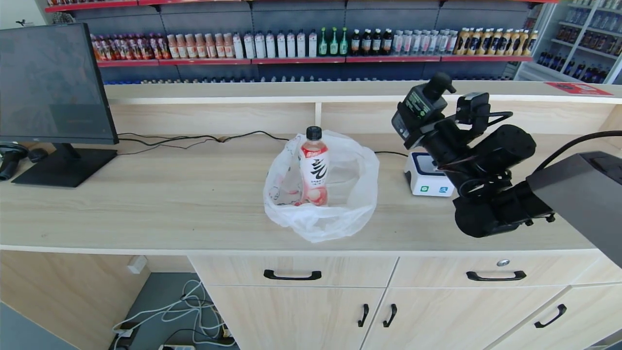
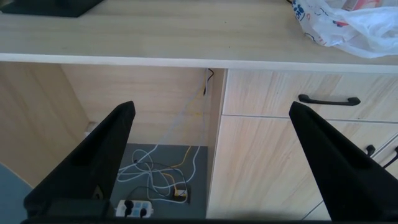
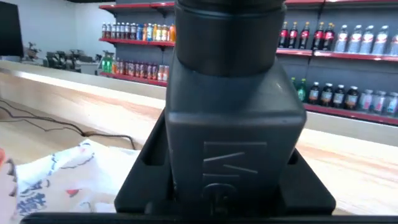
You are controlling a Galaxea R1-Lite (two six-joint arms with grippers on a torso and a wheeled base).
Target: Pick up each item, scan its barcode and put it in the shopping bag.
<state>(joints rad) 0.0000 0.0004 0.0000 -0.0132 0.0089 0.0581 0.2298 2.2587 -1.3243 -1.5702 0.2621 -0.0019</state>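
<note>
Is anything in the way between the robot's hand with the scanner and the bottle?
Only the shopping bag's thin side wall, since the bottle stands upright inside it. Between the right gripper, holding the scanner, and the bag lies bare counter.

A: Where is there free room on the tabletop [image 1: 194,209]?
B: There's a broad bare stretch between the monitor [image 1: 53,87] at the left and the shopping bag [image 1: 340,214] in the middle. Only cables [image 1: 194,139] run along its back.
A: And right of the bag?
B: Tighter. A small white terminal [image 1: 427,181] stands there. The right end effector [image 1: 430,127], clamped on a handheld scanner [image 1: 420,104], hangs above it.
A: Into the bag from above?
B: A bottle [image 1: 314,165] stands upright inside, with room to its right. A raised ledge [image 1: 218,92] walls the back.
</note>
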